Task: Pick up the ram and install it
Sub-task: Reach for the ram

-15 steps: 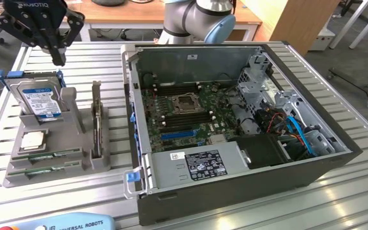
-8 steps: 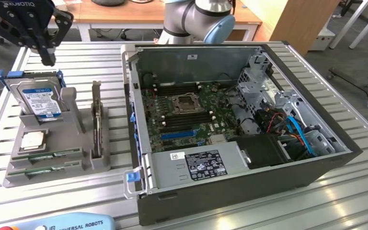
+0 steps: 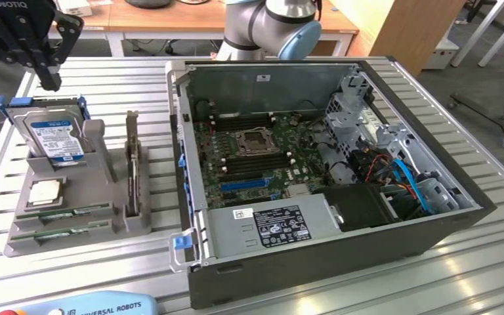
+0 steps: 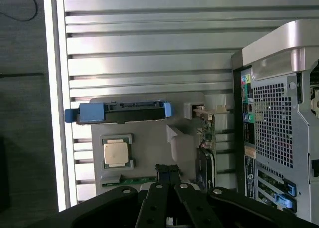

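High above the grey holder on the desk, the gripper hangs clenched and empty, well apart from everything below. The ram stands on its long edge in a low slot at the holder's end nearer the exterior camera. A second stick sits just beside it, and the processor chip is close by. The open computer case stands at the exterior view's right. The risk, as I judge it, is that the stick sits thin and recessed. A misaligned descent could strike the holder's wall, disturb the neighbouring stick, or pinch only an edge and let it slip.
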Controlling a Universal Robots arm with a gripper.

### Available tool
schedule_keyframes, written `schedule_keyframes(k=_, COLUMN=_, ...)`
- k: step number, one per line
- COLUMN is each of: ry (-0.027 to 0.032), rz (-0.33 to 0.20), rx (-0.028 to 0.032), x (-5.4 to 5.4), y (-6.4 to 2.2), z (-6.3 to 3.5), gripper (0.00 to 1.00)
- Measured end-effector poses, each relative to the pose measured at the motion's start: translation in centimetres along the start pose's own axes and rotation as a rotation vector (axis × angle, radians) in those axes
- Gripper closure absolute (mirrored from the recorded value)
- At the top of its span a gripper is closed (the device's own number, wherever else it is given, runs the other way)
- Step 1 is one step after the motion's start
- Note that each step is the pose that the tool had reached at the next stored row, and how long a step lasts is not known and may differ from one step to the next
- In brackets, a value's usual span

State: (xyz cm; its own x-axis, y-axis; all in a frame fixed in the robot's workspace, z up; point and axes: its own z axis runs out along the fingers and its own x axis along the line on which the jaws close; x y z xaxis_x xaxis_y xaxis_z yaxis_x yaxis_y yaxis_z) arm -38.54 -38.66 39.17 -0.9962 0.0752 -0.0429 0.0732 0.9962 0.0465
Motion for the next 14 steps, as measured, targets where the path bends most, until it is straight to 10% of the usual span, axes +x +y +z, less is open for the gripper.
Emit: schedule_keyframes(k=14, ry=-0.0004, rz=0.0, rx=-0.0001, x=1.13, y=-0.17, z=-0.05, gripper=0.9)
